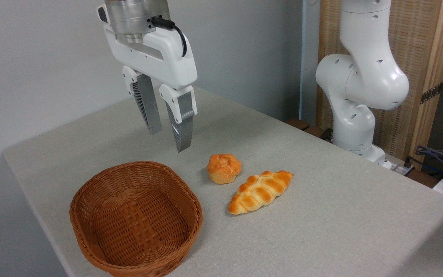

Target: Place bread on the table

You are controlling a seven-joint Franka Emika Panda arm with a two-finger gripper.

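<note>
Camera view: gripper (169,140) released, empty, above the basket (137,219); bread (260,191) lies on surface (340,223) right of basket.

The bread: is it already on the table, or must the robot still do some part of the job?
Done, it seems: the bread lies on the table, beside the bun, and the basket is empty. In hand: nothing; the gripper hangs open above. Left: nothing visible.

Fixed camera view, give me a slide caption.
Open claw hovers above an empty basket; bread and bun lie on the table.
</note>
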